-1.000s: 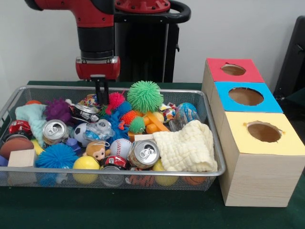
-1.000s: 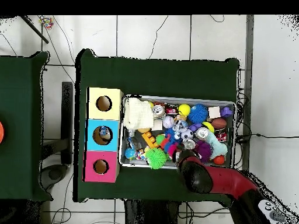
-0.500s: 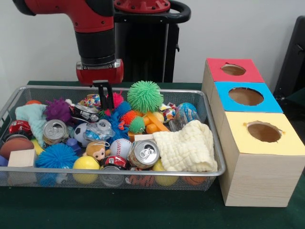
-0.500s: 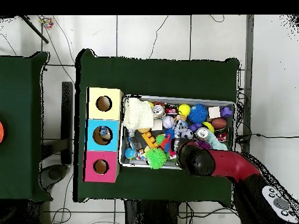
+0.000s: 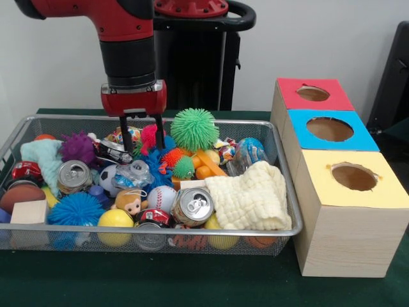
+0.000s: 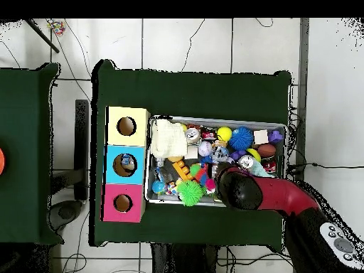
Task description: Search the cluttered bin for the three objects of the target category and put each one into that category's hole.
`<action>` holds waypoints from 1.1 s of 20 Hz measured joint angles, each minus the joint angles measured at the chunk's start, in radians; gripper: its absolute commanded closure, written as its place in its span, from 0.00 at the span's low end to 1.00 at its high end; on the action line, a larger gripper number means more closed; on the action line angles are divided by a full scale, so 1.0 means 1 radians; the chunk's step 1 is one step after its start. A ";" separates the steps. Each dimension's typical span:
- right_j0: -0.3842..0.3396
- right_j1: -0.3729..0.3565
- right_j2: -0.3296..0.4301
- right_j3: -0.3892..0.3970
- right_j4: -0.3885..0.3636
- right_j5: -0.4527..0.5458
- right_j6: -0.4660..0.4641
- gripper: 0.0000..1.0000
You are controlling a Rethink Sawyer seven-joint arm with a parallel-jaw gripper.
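The wire mesh bin (image 5: 192,231) is full of toys; it also shows in the overhead view (image 6: 213,119). A crumpled see-through bottle (image 5: 133,173) lies left of the middle, just below and in front of my gripper (image 5: 140,139). The gripper hangs open and empty over the bin's far side, one finger (image 5: 123,133) on each side of a pink spiky ball. Another see-through bottle (image 5: 239,161) lies by the blue globe ball at the right. No third bottle shows. The red-topped hole (image 5: 313,93) is on the farthest box (image 6: 123,203). In the overhead view the arm (image 6: 238,189) hides the gripper.
Silver cans (image 5: 192,206) (image 5: 73,174), a green spiky ball (image 5: 194,128), a cream cloth (image 5: 250,199), a baseball (image 5: 161,197) and a wooden block (image 5: 29,212) crowd the bin. The blue-topped hole (image 5: 330,129) and the yellow-topped hole (image 5: 354,176) sit nearer than the red one.
The wrist has turned and shifted slightly right over the bin. The fingers, seen close together before, now show spread apart. The toys have not moved.
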 measured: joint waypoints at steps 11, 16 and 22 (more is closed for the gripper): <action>0.007 -0.003 0.004 0.000 0.000 0.000 0.000 0.00; 0.027 -0.003 0.004 0.000 0.000 0.000 0.000 0.00; 0.051 -0.007 0.004 0.000 0.000 0.000 0.000 0.00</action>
